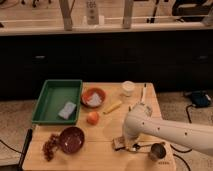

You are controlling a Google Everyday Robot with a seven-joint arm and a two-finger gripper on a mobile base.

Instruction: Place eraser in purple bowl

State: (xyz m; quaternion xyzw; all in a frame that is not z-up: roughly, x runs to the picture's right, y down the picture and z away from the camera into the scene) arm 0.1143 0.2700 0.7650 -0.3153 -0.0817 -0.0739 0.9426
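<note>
The eraser (118,144), a small dark flat block, lies on the wooden table near its front edge, right of centre. My gripper (124,141) is at the end of the white arm (150,127), which reaches in from the right. It is down at the table, right at the eraser, and partly hides it. The purple bowl (71,139), dark maroon and glossy, stands at the front left of the table, about a bowl's width left of the eraser. It looks empty.
A green tray (50,90) holding a grey-blue sponge (66,110) is at the back left. An orange-red bowl with white cloth (93,97), a yellow stick (112,107), an orange fruit (92,118) and a white cup (128,88) are mid-table. Grapes (49,146) lie left of the purple bowl. A metal cup (157,151) stands at the front right.
</note>
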